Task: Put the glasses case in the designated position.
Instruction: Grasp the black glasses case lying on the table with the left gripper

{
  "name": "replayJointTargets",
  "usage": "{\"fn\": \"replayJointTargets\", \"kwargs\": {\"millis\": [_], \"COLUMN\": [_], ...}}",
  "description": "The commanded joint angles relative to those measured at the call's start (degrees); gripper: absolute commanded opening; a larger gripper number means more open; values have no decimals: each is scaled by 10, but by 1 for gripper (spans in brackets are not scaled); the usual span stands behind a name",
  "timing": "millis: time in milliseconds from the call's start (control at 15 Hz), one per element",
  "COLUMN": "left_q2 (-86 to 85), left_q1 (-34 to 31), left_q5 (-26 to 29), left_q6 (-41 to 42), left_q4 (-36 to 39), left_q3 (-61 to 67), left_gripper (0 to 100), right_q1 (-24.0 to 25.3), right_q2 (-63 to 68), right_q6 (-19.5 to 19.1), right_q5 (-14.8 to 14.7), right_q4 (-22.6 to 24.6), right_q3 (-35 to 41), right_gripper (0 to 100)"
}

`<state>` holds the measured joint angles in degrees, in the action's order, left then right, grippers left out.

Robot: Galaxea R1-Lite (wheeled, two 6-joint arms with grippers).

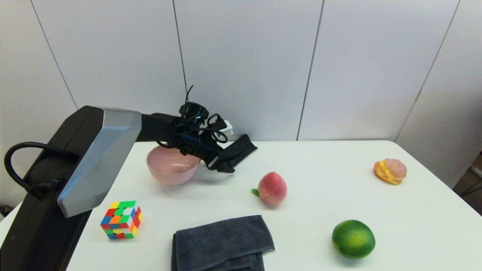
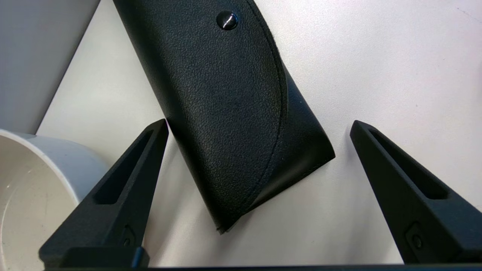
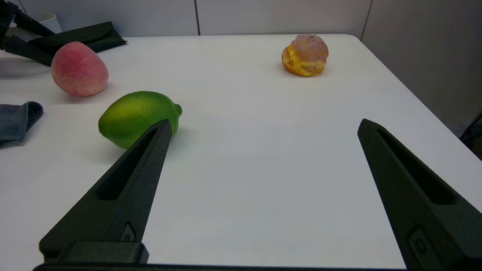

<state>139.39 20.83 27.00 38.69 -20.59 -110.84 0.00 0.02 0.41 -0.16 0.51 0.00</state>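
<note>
- Left hand point(image 2: 258, 126): fingers spread wide, one on each side of the glasses case point(image 2: 229, 113), gripping nothing. The left wrist view shows a gap between only the right fingertip and the case; whether the tips touch the tabletop point(image 2: 376, 75) cannot be determined.
- Glasses case: lies flat near the far edge of the tabletop, just beside the pink bowl point(image 1: 172, 165), flap and snap button point(image 2: 227, 20) facing up.
- In the head view, the left hand point(image 1: 222, 165) and its cables cover the near end of the glasses case point(image 1: 241, 147); only the far end is visible. The wrist view cuts off that far end instead.
- Right hand point(image 3: 263, 126): fingers spread, empty, above bare tabletop near the right front corner. It is outside the head view.
- The right wrist view shows the lime point(image 3: 137, 117) partly behind one finger point(image 3: 131, 188); the towel point(image 3: 17, 118) is cut off at the frame edge.
- The head view alone shows the puzzle cube point(image 1: 121, 219).
- The peach point(image 1: 272, 188) and the pastry point(image 1: 390, 171) sit well apart.
</note>
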Motion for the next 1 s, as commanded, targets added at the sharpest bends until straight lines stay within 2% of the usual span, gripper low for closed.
{"fn": "replayJointTargets", "kwargs": {"millis": [67,1000], "left_q2": [-6,6], "left_q1": [1,19], "left_q5": [2,4], "left_q6": [2,-8], "left_q4": [1,20], "left_q3": [-1,-15], "left_gripper": [100,100], "right_q1": [0,0], "right_q2": [1,1], "right_q6": [-1,1], "right_q5": [0,0], "right_q4": [0,0], "right_q3": [0,0], "right_gripper": [100,100]}}
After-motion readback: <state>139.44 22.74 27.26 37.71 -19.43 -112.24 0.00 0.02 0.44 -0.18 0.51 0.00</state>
